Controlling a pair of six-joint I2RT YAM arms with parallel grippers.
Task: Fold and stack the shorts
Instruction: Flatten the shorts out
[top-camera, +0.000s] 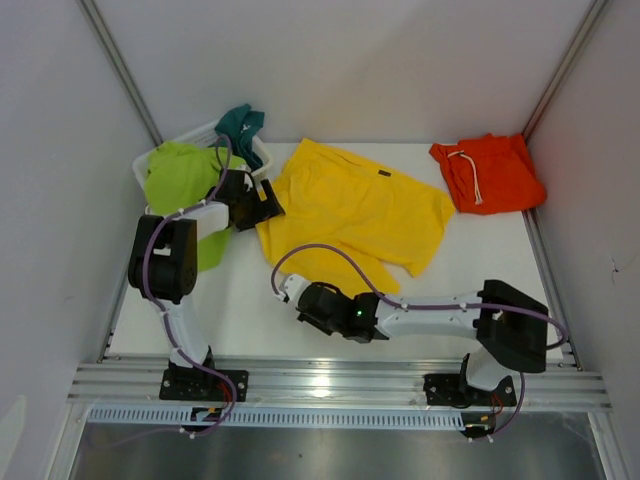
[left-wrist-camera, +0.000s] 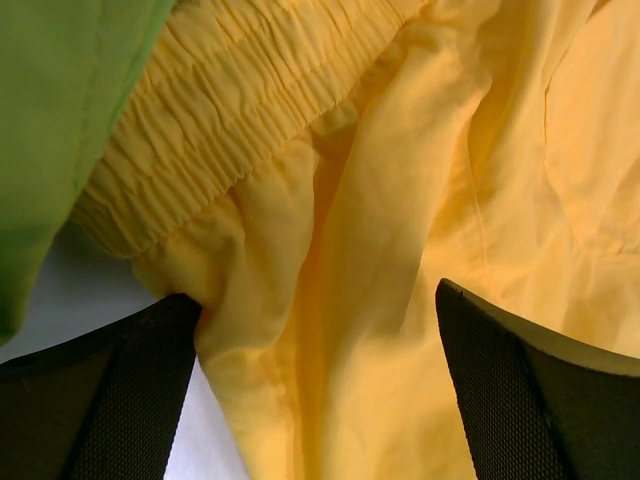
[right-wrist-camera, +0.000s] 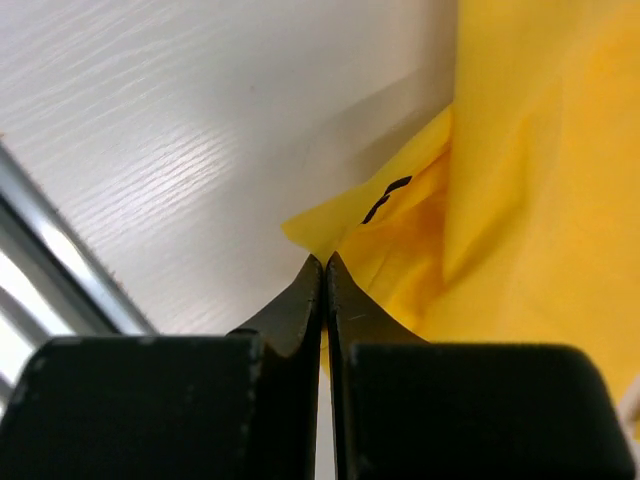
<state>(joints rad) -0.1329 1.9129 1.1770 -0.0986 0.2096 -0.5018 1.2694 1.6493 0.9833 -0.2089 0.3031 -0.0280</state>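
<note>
From above, the yellow shorts (top-camera: 350, 205) are lying spread and rumpled across the middle of the bench (top-camera: 250, 310). The orange shorts (top-camera: 490, 175) are sitting in the far right corner, and the green shorts (top-camera: 180, 180) and teal shorts (top-camera: 240, 122) are draping over the basket (top-camera: 200, 132) at far left. The left arm is reaching forward with its elbow raised, and the left pincer (top-camera: 262, 203) is at the yellow pair's left edge. The right arm is stretching low and leftward, with the right pincer (top-camera: 288, 290) at the near-left corner.

On the left wrist view, the jaws are standing wide open, straddling a bunched fold just below the elastic waistband and gripping nothing. The green cloth is crowding in from the upper left.

On the right wrist view, the jaws are pressed tight together, and the tip of a hem corner looks nipped between them, just off the bare bench.

I'd judge this cloth thin, light and limp. It will be sagging and sliding rather than holding any shape, so corners and the thicker waistband are the places to pinch, with one pincer at each end to keep it taut.
</note>
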